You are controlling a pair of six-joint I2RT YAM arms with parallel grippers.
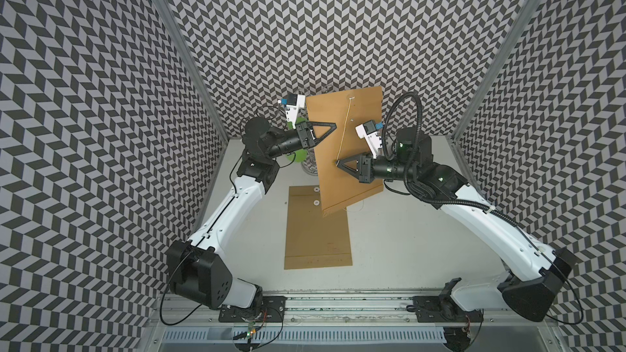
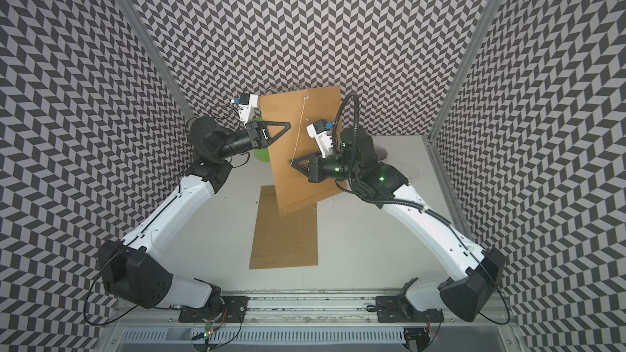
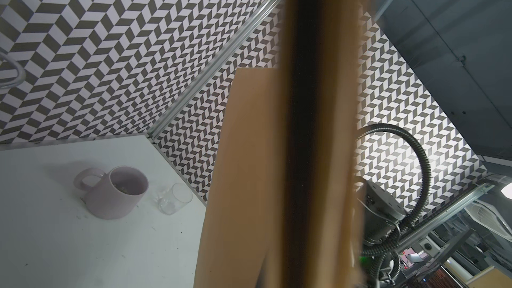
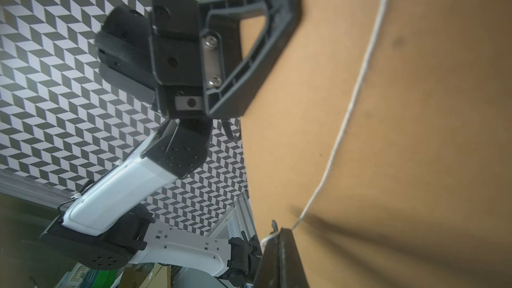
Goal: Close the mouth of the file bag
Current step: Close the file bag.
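1. White tabletop (image 1: 406,248): carries everything below.
2. Brown paper file bag (image 1: 330,150): held up over mid-table, towards the back, tilted. In both top views its lower end overlaps the second bag.
3. Second brown paper file bag (image 1: 316,238): lies flat on tabletop, nearer arm bases.
4. Left gripper (image 1: 334,125): clamped on held bag's side edge, one finger across its face.
5. Right gripper (image 1: 337,163): closed, pinching end of string at bag's face.
6. Thin white string (image 1: 345,126): runs from near bag's upper edge down to right gripper.
7. Pink ceramic mug (image 3: 116,192) w/ clear drinking glass (image 3: 174,198) just beside it, on tabletop near a back corner.
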